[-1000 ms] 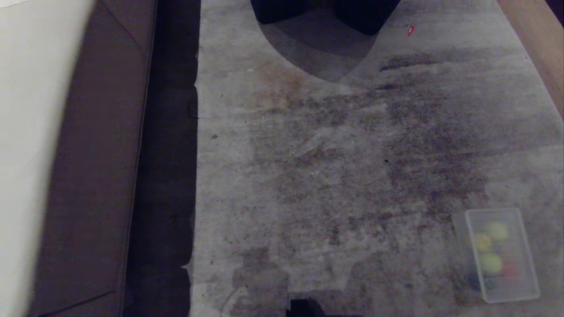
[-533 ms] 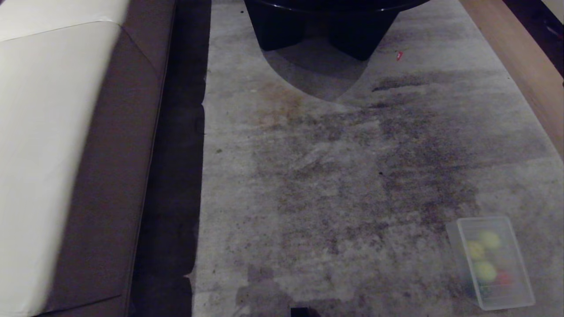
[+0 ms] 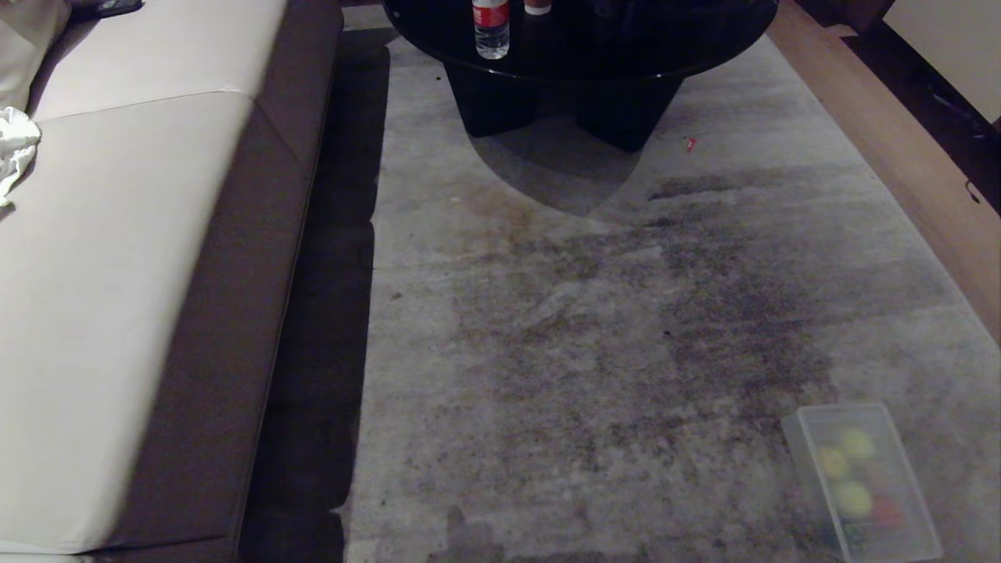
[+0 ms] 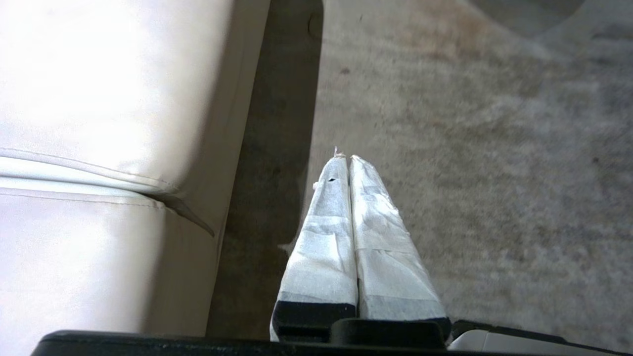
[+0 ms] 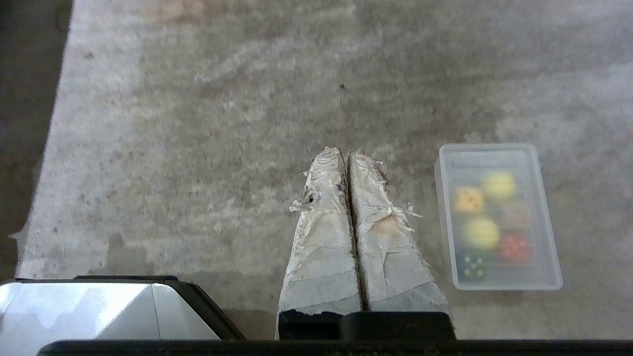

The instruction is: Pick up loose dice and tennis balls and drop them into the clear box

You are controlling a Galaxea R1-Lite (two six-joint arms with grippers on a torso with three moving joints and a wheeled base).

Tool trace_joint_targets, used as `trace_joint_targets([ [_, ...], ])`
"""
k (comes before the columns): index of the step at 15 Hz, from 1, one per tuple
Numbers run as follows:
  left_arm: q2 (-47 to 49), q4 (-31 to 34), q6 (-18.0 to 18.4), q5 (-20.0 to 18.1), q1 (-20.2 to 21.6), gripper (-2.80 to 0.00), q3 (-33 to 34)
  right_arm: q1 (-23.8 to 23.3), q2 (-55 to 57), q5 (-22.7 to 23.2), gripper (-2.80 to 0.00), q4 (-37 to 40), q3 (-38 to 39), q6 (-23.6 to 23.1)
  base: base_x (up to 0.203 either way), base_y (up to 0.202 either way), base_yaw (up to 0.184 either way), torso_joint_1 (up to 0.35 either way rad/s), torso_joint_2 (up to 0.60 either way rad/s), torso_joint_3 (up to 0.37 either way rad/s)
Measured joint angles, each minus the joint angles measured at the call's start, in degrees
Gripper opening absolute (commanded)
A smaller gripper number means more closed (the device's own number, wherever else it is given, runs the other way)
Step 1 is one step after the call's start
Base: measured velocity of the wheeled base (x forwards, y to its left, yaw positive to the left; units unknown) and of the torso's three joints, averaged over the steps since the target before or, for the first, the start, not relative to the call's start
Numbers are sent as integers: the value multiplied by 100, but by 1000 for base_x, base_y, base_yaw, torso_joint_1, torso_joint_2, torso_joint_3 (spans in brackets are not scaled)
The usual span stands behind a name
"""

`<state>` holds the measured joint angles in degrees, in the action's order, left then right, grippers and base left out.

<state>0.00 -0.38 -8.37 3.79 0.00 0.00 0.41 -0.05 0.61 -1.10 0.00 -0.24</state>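
Since the earlier frames the whole head view has swung upward (camera motion, not the objects): the black round table [image 3: 579, 47] w/ a water bottle [image 3: 491, 30] on it has now come into sight at the far end of the rug, and more of the pale sofa [image 3: 117, 258] shows along the robot's left.

Clear box [image 3: 860, 481] sits on the grey rug [image 3: 563, 336] at the near right of the head view, and the lid is on it. Inside, blurred through the plastic: two tennis balls [image 5: 498, 184] and the dice [image 5: 514, 247], red, yellow and dark green ones discernible in the right wrist view, w/ a dim tan shape beside them. No loose dice or balls on the visible rug.

Left gripper [image 4: 346, 158]: tape-wrapped fingers pressed together, nothing between them, hanging above the rug's edge just beside the sofa base. Right gripper [image 5: 346, 151]: fingers likewise closed tight and empty, above bare rug, w/ the box near it but apart. Neither arm shows in the head view. A small red scrap [image 3: 690, 144] lies on the rug near the table base.
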Motion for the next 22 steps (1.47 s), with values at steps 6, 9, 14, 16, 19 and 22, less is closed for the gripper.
trace_joint_targets([
  [6, 0, 0, 0, -3, 0, -280, 0, 0, 0, -3, -280, 0, 0, 0, 0, 0, 0, 3, 1, 204],
  [9, 0, 2, 0, 1, 0, -280, 0, 0, 0, 0, -280, 0, 0, 2, 0, 0, 0, 0, 3, 206],
  [14, 0, 2, 2, -2, 0, -280, 0, 0, 0, -3, -280, -2, 0, 0, 0, 0, 0, 3, 3, 206],
  [16, 0, 2, 2, 0, 0, -280, 0, 0, 2, -1, -280, -2, 0, 2, 0, 0, 0, 1, 3, 205],
  [19, 0, 0, 2, 0, 0, -280, 0, 0, 2, -1, -280, -1, 0, 2, 0, 0, 0, 3, 1, 206],
  [22, 0, 2, 3, 1, 0, -280, 0, 0, 2, -1, -280, -2, 0, 0, 0, 0, 0, 4, 4, 204],
])
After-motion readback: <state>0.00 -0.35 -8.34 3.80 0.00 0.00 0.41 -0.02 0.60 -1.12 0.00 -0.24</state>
